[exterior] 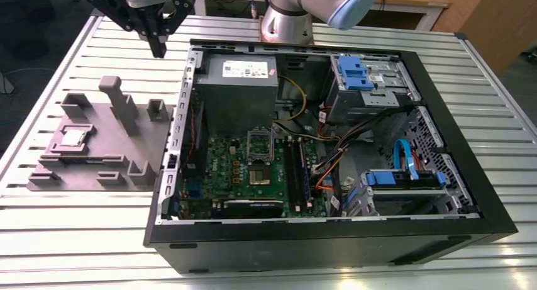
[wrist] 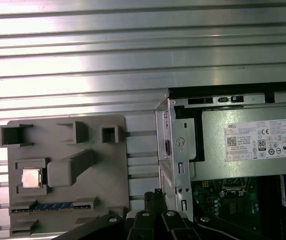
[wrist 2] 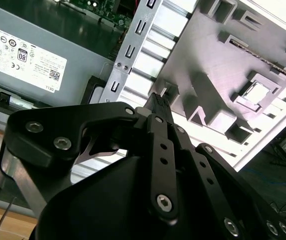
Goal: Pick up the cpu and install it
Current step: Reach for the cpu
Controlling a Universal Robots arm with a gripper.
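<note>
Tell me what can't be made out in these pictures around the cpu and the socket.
1. cpu underside: hidden in every view, since it sits top-up in the grey fixture.
2. Motherboard socket: too small in the exterior view to make out its pins.
3. Motherboard in the first wrist view: mostly cut off by the picture's edge and the end effector.

place: robotics workshop | slatted aluminium table [exterior: 75, 236] | open computer case [exterior: 319, 247]

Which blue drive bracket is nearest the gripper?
The blue bracket next to the grey power supply. The other blue bracket sits much farther from the gripper.
</note>
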